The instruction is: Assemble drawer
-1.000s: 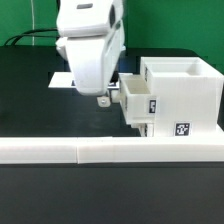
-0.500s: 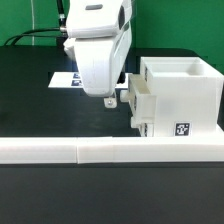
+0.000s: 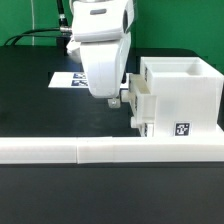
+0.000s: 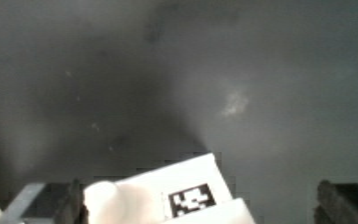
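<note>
The white drawer case [image 3: 188,95] stands on the black table at the exterior view's right. A smaller white drawer [image 3: 138,100] sits in its open side and sticks out a little. My gripper [image 3: 112,99] hangs just beside the drawer's front, its white hand above it. In the wrist view the gripper [image 4: 202,204] is open, with one dark finger [image 4: 55,200] at each edge. The drawer's front with a marker tag [image 4: 201,196] and a rounded white knob [image 4: 101,192] lies between the fingers, touching neither that I can see.
The marker board [image 3: 66,79] lies flat on the table behind my arm. A long white rail [image 3: 100,151] runs along the table's near edge. A tag [image 3: 182,128] marks the case's near side.
My gripper has moved toward the exterior view's right, just beside the drawer's front. The drawer has slid further into the case.
</note>
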Controlling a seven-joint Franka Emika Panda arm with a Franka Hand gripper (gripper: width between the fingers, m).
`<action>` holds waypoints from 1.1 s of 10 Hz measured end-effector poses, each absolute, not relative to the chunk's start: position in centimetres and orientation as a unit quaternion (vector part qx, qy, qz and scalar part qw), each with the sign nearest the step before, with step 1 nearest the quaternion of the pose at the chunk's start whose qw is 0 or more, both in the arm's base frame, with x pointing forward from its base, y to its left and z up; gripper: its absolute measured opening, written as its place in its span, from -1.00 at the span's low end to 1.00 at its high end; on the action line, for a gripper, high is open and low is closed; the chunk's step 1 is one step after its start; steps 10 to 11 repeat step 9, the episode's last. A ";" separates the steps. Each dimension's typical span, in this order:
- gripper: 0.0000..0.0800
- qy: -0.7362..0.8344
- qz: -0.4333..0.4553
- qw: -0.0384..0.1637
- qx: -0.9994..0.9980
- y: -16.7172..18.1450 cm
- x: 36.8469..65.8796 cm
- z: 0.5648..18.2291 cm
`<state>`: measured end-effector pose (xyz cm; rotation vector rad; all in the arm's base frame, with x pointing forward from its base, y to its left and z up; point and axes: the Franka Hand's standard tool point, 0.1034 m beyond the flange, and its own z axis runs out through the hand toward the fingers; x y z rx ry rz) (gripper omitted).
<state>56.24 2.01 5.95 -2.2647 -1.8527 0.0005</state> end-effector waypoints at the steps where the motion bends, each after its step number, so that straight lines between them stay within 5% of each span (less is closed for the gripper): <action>1: 0.62 -0.638 -0.003 0.107 -0.762 2.8 56.3 5.8; 11: 0.62 -0.625 -0.012 0.080 -0.776 -0.3 56.7 5.8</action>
